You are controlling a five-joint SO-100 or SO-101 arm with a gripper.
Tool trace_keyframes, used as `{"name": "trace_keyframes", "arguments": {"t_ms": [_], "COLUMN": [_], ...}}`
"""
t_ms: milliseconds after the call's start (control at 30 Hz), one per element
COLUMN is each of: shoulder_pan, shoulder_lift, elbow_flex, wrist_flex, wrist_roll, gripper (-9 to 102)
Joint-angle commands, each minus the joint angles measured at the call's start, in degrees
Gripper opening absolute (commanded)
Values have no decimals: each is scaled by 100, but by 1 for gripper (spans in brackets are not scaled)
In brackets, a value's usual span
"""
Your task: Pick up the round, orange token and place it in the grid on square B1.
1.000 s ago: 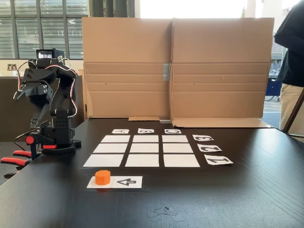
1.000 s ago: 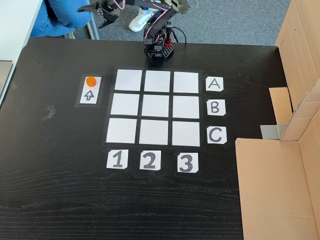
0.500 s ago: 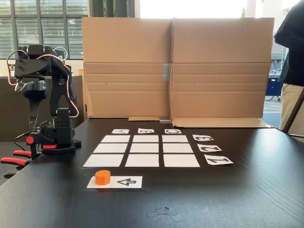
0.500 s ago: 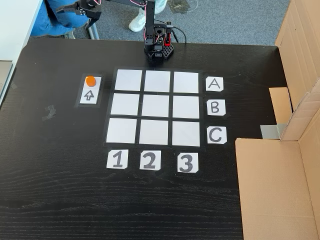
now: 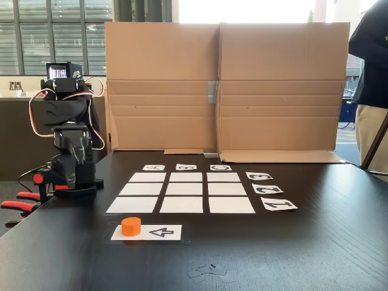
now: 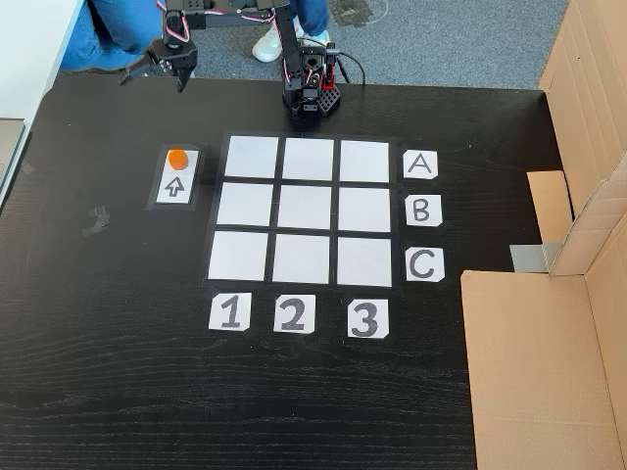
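1. Plainly, the gripper (image 6: pixel 152 76) hangs over the far left part of the desk (image 6: pixel 108 372) in the top-down fixed view, its two fingers spread apart and empty.
2. Nearer the viewer along that left side, the token (image 6: pixel 176 158) sits on the far end of the arrow strip (image 6: pixel 177 176), well apart from the gripper and untouched. In the low fixed view the token (image 5: pixel 131 226) stands upright at the left end of that strip, with a wide stretch of bare desk in front of it.
3. One risk, in my judgement: the token is short and stubby, so a descent that lands off-centre could push it along the slick paper or tip it instead of closing round it.
4. To the right lies the grid (image 6: pixel 308 211). I take square B1 (image 6: pixel 245 204) to be the left cell of the middle row in the top-down view, level with the B label (image 6: pixel 421 210) and above the 1 label (image 6: pixel 230 312).
5. All nine squares look alike, so a small error in reach could drop the token in a neighbouring cell or across a dark gap.
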Motion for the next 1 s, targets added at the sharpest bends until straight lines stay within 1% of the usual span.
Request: {"name": "trace_keyframes", "arguments": {"t_ms": [0, 333, 667, 967], "shoulder_pan": [-202, -694, -1099, -1441], "shoulder_lift": [-290, -1107, -1600, -1986], "elbow_flex": [-281, -747, -940, -1195], "wrist_flex": [0, -62, -387, -404], "wrist_roll": [-44, -44, -44, -44], "gripper": [66, 66, 67, 67]}}
